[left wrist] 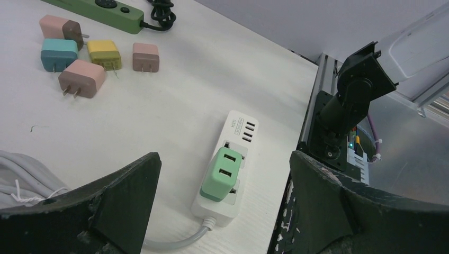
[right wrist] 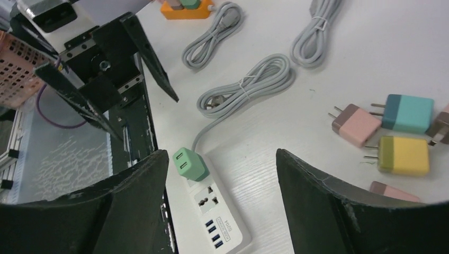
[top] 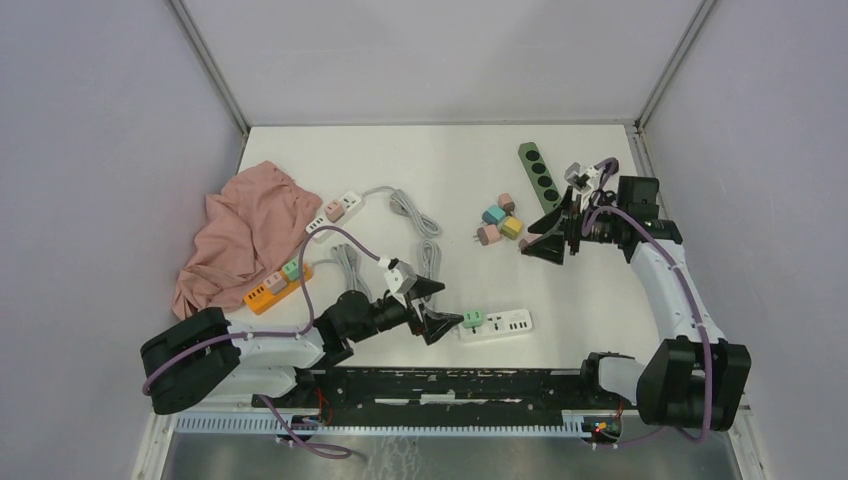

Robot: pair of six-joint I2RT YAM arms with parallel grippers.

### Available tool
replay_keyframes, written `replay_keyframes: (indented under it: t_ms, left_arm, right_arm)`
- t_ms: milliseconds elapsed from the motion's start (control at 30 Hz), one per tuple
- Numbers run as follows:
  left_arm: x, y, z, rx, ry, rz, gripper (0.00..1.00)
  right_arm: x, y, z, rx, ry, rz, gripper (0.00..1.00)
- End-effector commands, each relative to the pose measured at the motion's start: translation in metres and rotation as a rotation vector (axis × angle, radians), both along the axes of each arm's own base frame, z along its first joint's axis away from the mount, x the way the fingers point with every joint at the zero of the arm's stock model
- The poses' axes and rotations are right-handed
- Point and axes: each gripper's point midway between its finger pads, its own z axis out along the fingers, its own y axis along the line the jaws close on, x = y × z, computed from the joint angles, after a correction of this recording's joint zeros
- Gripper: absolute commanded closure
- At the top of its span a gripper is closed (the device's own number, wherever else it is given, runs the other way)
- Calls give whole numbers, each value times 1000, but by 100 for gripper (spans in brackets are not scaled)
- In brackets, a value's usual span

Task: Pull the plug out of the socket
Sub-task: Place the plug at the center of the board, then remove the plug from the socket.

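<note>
Top external view, nearest the bases: the left gripper (top: 440, 308) lies low over the table (top: 420, 160), jaws spread wide and empty, its tips just short of the green plug (top: 472, 319). The plug is seated in the white strip (top: 505, 324), in the socket at the cable end, and the strip lies flat near the front edge. From the left wrist the plug shows between the two fingers (left wrist: 127, 190), clear of both, with the strip's USB ports beyond it. Left of that arm an orange strip (top: 262, 293) carries two small plugs and lies at the edge of a pink cloth (top: 245, 230). Coiled grey cables (top: 345, 262) lie between. Farther back on the right, the right gripper (top: 541, 237) hangs over the table, jaws parted and holding nothing, just beside a cluster of loose plugs (top: 500, 220). Behind it lies a dark green strip (top: 538, 175).
</note>
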Motion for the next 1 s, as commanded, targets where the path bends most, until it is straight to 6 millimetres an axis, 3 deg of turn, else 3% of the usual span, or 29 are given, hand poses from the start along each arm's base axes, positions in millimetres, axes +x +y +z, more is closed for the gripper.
replay_keyframes:
  t_ms: [0,133,400,533,967]
  left_arm:
    - [10,7,21,-90,-39,65,2]
    - [15,21,26,-144,-48,130,0]
    - [16,27,26,-146,-54,153,0]
    - [16,29,25,-144,-55,158,0]
    - [16,29,20,-131,-48,157,1]
  right_arm:
    - [-30,15,7,39,-104,150,17]
    - [-50,23,9,44,-184,232,10]
    - [-68,33,6,36,-213,308,0]
    - [-78,36,6,40,-243,340,0]
    - [-85,40,-6,5,-241,390,0]
